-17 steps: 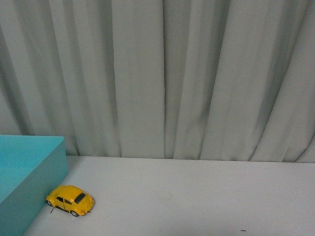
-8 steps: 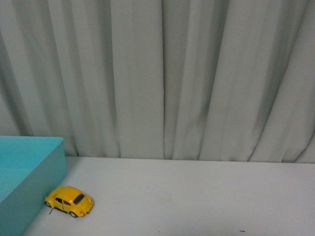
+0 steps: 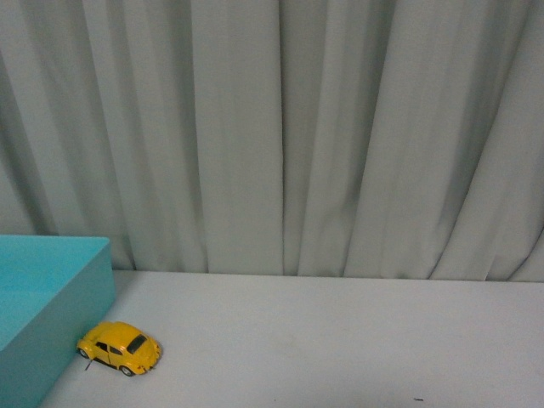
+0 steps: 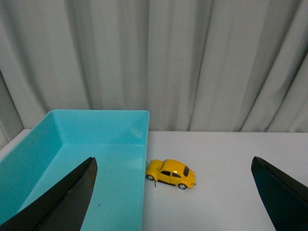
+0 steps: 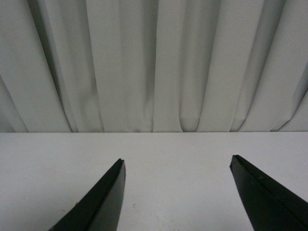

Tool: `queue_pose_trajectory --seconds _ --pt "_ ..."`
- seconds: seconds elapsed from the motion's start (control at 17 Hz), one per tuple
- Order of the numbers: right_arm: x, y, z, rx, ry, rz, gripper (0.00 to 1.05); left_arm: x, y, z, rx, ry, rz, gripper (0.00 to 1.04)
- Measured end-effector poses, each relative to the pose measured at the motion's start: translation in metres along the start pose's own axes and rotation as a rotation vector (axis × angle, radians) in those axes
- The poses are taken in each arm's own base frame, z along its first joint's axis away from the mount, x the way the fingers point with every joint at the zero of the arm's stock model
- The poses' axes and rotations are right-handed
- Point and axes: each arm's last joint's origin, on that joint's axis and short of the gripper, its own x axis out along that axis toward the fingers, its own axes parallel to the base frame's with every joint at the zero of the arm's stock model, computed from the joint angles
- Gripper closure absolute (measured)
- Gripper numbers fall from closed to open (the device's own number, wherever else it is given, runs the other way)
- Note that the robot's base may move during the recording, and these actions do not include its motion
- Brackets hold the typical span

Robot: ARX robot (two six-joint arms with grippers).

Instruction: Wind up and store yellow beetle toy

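Beside the bin (image 3: 53,289), on its right, sits the beetle (image 3: 119,347). Left gripper (image 4: 173,158) and right gripper (image 5: 178,158) gape wide, empty. The bin wall may block a finger.

Pleated curtain (image 3: 280,136) (grey) behind table (image 3: 340,340)

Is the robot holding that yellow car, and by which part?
Nothing is held: the left hand and right hand are open; the yellow beetle toy sits on the table.

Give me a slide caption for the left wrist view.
Open left gripper facing the yellow beetle toy, which sits on the white table beside the teal bin.
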Motion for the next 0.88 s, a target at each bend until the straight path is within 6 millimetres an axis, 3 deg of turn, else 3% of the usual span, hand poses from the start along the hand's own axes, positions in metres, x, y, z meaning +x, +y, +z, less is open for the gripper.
queue_pose_trajectory --seconds 0.24,0.29,0.35,0.41,0.53,0.59,0.65,0.71,0.88 --pt "0.0 0.0 0.0 0.0 0.0 0.0 0.04 0.0 0.0 0.0 0.0 0.0 0.0 0.07" --pt "0.0 0.0 0.0 0.0 0.0 0.0 0.07 0.0 0.0 0.0 0.0 0.002 0.0 0.07" --pt "0.0 0.0 0.0 0.0 0.0 0.0 0.07 -0.001 -0.001 -0.001 -0.056 0.206 -0.016 0.07" --pt "0.0 0.0 0.0 0.0 0.0 0.0 0.07 0.004 -0.007 0.014 -0.154 0.442 -0.011 0.07" --pt "0.0 0.0 0.0 0.0 0.0 0.0 0.07 0.019 -0.018 0.059 -0.188 0.342 -0.048 0.07" --pt "0.0 0.0 0.0 0.0 0.0 0.0 0.07 0.033 -0.021 0.085 -0.171 0.253 -0.053 0.07" --pt "0.0 0.0 0.0 0.0 0.0 -0.001 0.07 0.049 -0.024 0.095 -0.151 0.228 -0.078 0.07" --pt "0.0 0.0 0.0 0.0 0.001 0.0 0.07 0.065 -0.027 0.097 -0.111 0.239 -0.096 0.07" --pt "0.0 0.0 0.0 0.0 0.001 0.0 0.07 0.147 -0.035 0.099 0.092 0.302 -0.148 0.07"
